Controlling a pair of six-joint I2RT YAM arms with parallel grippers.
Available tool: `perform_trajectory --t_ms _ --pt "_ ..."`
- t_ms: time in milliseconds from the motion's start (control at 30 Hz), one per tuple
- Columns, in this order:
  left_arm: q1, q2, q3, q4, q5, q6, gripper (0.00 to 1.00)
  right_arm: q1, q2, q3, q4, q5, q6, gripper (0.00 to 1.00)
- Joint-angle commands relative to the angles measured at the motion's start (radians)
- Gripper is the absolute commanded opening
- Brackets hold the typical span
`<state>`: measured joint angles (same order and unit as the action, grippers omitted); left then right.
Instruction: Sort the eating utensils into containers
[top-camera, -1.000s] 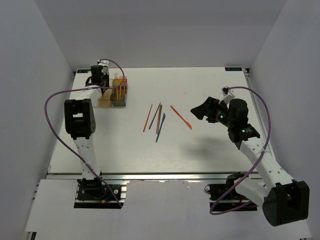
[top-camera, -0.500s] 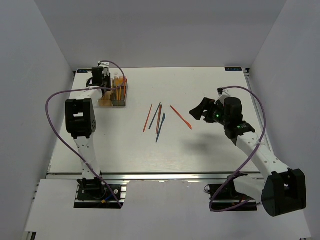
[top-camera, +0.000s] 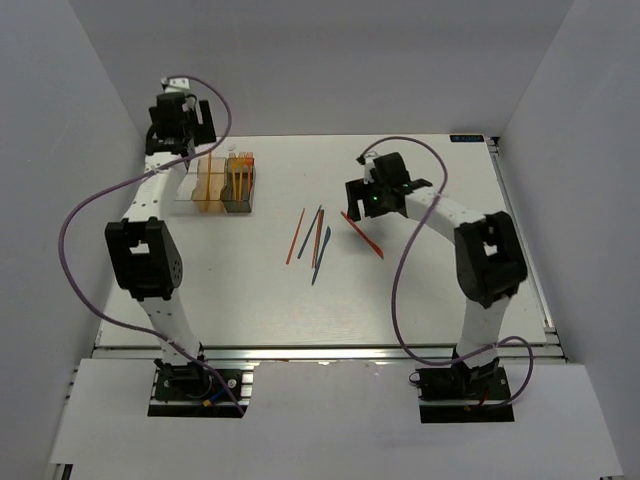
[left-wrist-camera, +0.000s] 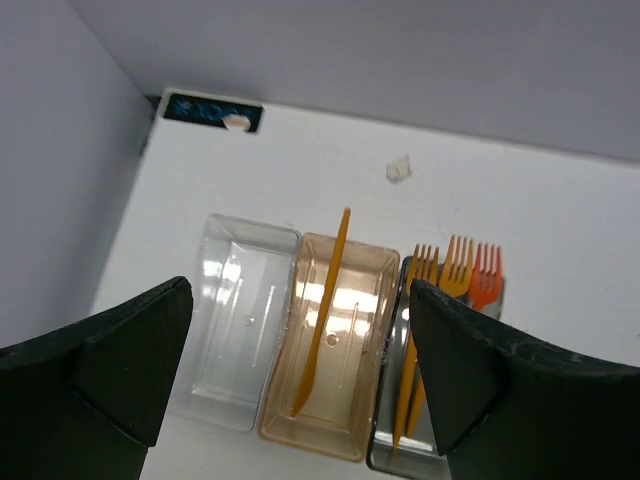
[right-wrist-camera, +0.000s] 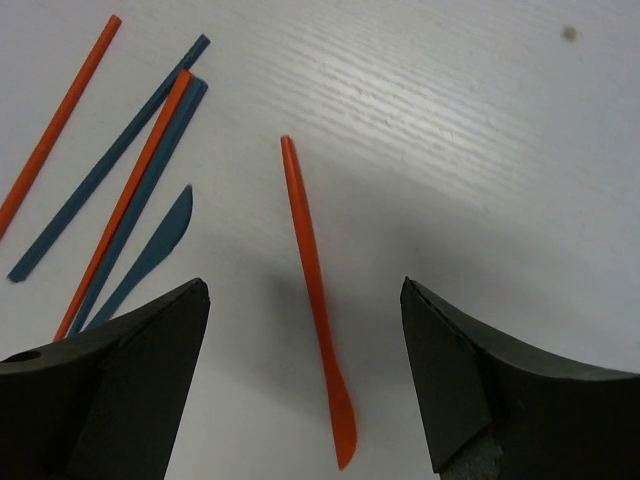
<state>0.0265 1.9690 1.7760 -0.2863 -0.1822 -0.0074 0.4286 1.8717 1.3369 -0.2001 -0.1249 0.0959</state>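
Black-fingered and spread wide, the right hand (right-wrist-camera: 303, 290) is hovering low over the table (right-wrist-camera: 480, 120), gripping nothing. Between its fingers a red-orange knife (right-wrist-camera: 315, 300) is lying flat. Its long axis is running away from the wrist camera, with the thin handle tip pointing far and the broader blade end pointing back toward the wrist. To the left, the other loose pieces are fanning out near the middle of the table: a dark blue knife (right-wrist-camera: 150, 250), dark blue sticks (right-wrist-camera: 110, 155), an orange stick (right-wrist-camera: 122, 203) pressed along one of them, and a red-orange stick (right-wrist-camera: 58, 120) at the outside.

The left hand (left-wrist-camera: 298, 290) is hanging high above the containers, likewise gaping wide and empty. Below it, the clear box (left-wrist-camera: 225, 330) is holding nothing. The tan-orange box (left-wrist-camera: 360, 400) is holding an orange knife (left-wrist-camera: 322, 330) that is leaning lengthwise, tip past the far rim. The smoky grey box (left-wrist-camera: 388, 440) is carrying two orange forks (left-wrist-camera: 445, 265) and a red-orange fork (left-wrist-camera: 486, 275), tines pointing toward the table's far edge. Beyond them, a dark label (left-wrist-camera: 212, 111) is sitting at the far-left corner, its blue print too blurred to read, with a white scrap (left-wrist-camera: 398, 170) lying nearby.
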Motion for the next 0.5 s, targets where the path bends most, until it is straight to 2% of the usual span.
perform_trajectory --t_ms 0,100,200,233,267,333,467 --pt "0.003 -0.168 0.077 -0.164 -0.108 -0.114 0.98 0.053 0.103 0.183 -0.180 0.122 -0.154 0.82" --pt "0.003 -0.258 0.057 -0.252 -0.103 -0.178 0.98 0.076 0.194 0.297 -0.265 0.194 -0.197 0.72" --pt "0.001 -0.398 -0.117 -0.206 -0.074 -0.184 0.98 0.093 0.244 0.344 -0.312 0.208 -0.226 0.63" --pt "0.001 -0.432 -0.216 -0.159 -0.107 -0.178 0.98 0.098 0.251 0.349 -0.317 0.211 -0.228 0.61" --pt "0.001 -0.476 -0.251 -0.143 -0.131 -0.171 0.98 0.099 0.265 0.352 -0.321 0.202 -0.232 0.60" --pt "0.003 -0.493 -0.274 -0.142 -0.155 -0.170 0.98 0.098 0.283 0.361 -0.326 0.189 -0.231 0.54" --pt "0.001 -0.521 -0.285 -0.145 -0.096 -0.183 0.98 0.101 0.334 0.369 -0.352 0.165 -0.225 0.44"
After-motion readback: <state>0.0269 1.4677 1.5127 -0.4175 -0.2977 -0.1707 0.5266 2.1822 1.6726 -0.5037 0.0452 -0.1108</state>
